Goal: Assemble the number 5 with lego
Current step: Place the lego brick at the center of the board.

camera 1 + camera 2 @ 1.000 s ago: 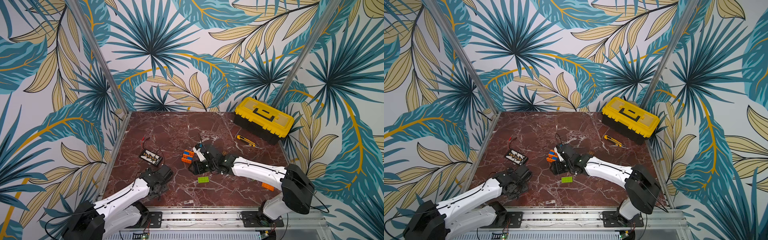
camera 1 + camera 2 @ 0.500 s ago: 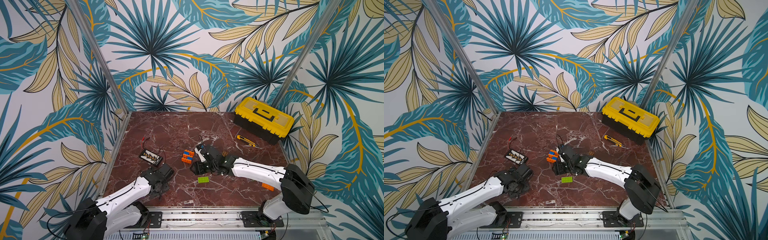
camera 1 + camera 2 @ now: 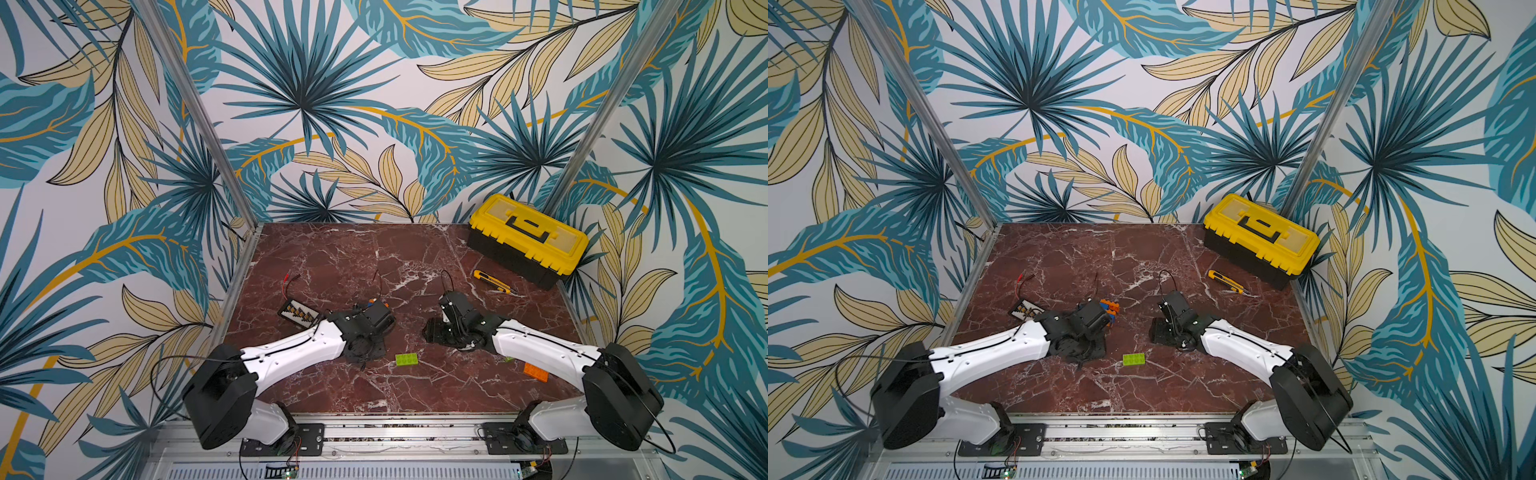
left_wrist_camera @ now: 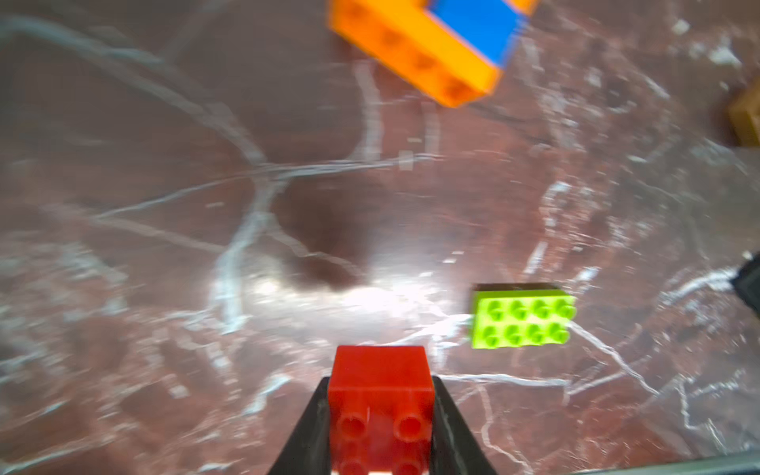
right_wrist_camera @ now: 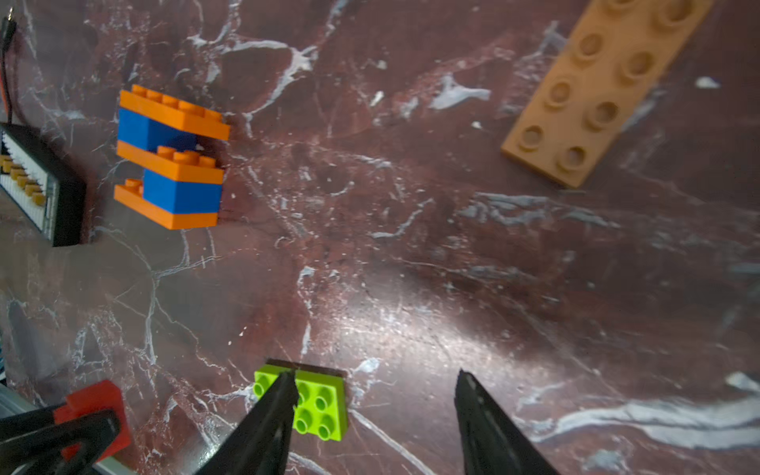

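A: State of the left gripper (image 4: pixel 380 382)?

B: Found clamped on a red brick (image 4: pixel 380 407), gripped from both sides by the black fingers (image 4: pixel 308 432), studs turned toward the wrist camera. Confirmed from the right wrist view too. Cannot tell whether carried clear of the bench (image 3: pixel 332 257) or resting on it.

A: And the right gripper (image 5: pixel 376 395)?

B: Found released: fingers (image 5: pixel 481 423) spread wide, gripping nothing. Noted one fingertip crossing in front of a lime-green brick (image 5: pixel 320 407); cannot tell whether touching.

A: Location of the lime-green brick?

B: Seen in both top views flat on the bench, studs up, near the front edge at about mid-width, between the two arms and just beside the right gripper.

A: Position of the build?

B: Logged an orange-and-blue stack (image 5: pixel 172 160) near the middle of the bench, just past the left gripper: three orange oblongs separated by two blue squares, set at opposite ends. Placed near a black board (image 3: pixel 299 312) toward the left edge.

A: Anything else?

B: Logged an orange brick (image 3: pixel 536 371) toward the front right corner, just beside the right arm; a yellow toolbox (image 3: pixel 528 237) in the far right corner; a utility knife (image 3: pixel 492 282) just in front of it.
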